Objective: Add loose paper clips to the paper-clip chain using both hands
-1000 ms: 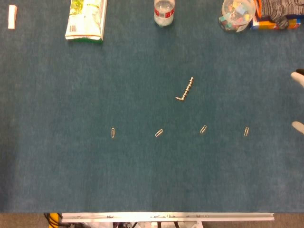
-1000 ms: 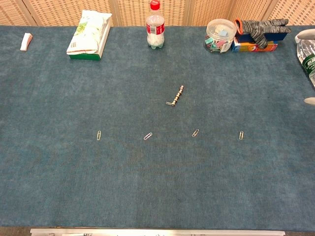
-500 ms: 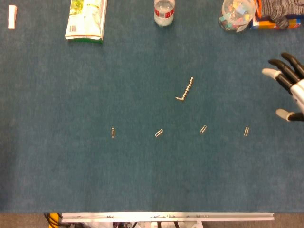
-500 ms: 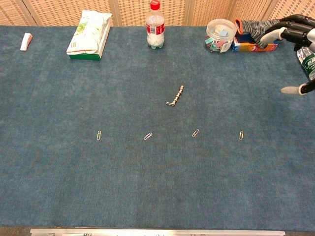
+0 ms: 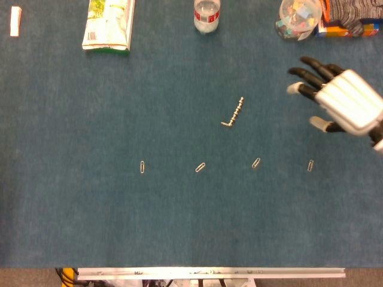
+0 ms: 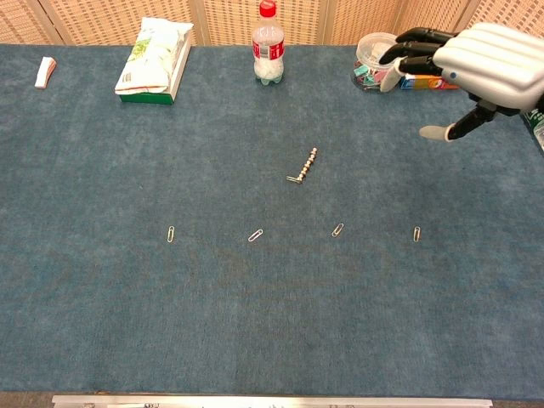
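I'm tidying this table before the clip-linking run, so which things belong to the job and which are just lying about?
Job:
short metal paper-clip chain
four loose metal paper clips in a row, leftmost, rightmost
right hand, open above the table

Lying about:
green-and-white packet
clear plastic bottle with red cap
clear tub of coloured clips
grey knitted glove
small white block

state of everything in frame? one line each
Right hand: open, fingers spread, above the table, holding nothing.
Left hand: not in view.
Chain: flat on the table, untouched.
Four loose clips: in a row, apart, unlinked.
Bottle: upright, capped.
Clip jar: upright, partly hidden by the hand.
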`<action>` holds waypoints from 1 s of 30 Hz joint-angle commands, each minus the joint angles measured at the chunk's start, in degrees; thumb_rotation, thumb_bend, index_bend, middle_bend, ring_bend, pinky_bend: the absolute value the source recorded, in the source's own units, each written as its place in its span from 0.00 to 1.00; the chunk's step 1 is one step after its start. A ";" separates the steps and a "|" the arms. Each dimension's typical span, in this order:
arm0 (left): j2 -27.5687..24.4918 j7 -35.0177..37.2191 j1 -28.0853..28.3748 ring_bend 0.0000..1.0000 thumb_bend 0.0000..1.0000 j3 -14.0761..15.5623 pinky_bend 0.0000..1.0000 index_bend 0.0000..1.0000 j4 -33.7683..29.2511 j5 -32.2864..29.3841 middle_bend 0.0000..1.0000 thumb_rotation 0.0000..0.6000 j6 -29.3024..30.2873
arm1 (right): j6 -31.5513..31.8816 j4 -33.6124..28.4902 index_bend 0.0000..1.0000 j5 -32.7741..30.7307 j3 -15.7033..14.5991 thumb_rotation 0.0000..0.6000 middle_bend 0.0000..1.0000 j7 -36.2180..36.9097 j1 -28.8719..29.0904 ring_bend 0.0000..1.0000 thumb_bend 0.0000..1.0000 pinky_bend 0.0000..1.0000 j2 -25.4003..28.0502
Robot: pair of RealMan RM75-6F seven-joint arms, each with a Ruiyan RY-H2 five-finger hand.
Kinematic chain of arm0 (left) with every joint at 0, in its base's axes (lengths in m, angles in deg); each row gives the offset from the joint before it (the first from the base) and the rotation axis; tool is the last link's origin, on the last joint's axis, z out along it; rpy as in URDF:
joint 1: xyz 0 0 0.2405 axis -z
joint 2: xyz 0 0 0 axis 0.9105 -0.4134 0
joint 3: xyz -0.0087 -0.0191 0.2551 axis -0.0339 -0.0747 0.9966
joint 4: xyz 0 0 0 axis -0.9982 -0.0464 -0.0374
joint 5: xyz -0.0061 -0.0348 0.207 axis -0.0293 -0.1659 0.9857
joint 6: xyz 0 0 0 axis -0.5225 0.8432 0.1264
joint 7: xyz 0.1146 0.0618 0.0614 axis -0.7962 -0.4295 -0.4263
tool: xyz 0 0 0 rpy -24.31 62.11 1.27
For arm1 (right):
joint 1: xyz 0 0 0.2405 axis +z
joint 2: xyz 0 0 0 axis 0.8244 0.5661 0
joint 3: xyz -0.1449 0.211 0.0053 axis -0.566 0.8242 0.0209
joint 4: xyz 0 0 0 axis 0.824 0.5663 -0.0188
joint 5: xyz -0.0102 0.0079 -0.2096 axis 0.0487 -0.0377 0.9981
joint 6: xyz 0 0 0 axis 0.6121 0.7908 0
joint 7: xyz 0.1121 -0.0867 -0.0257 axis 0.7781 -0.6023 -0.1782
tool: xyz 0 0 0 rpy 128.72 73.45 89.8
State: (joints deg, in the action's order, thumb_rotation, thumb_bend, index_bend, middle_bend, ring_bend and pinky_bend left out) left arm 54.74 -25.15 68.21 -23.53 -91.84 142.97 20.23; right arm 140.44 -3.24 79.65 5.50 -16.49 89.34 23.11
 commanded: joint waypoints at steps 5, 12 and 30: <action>-0.44 0.81 -0.66 0.00 0.23 -0.67 0.06 0.28 0.02 0.43 0.06 1.00 -0.29 | -9.24 2.71 0.32 -4.28 1.26 1.00 0.16 -3.47 6.50 0.06 0.28 0.27 -3.70; -0.73 1.29 -1.24 0.00 0.23 -1.36 0.06 0.28 0.12 0.61 0.06 1.00 -0.68 | -14.81 5.53 0.32 -9.27 1.43 1.00 0.14 -8.31 10.01 0.06 0.31 0.24 -7.82; -1.12 2.28 -2.17 0.00 0.23 -2.59 0.06 0.28 0.22 1.28 0.07 1.00 -1.67 | -17.25 16.29 0.38 -17.49 0.75 1.00 0.13 -17.71 15.03 0.05 0.33 0.22 -20.83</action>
State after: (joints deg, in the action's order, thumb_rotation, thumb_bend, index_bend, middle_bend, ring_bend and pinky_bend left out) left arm 53.63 -22.87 66.06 -26.11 -91.63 144.24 18.56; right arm 123.00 12.80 62.16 6.41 -33.95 104.15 2.54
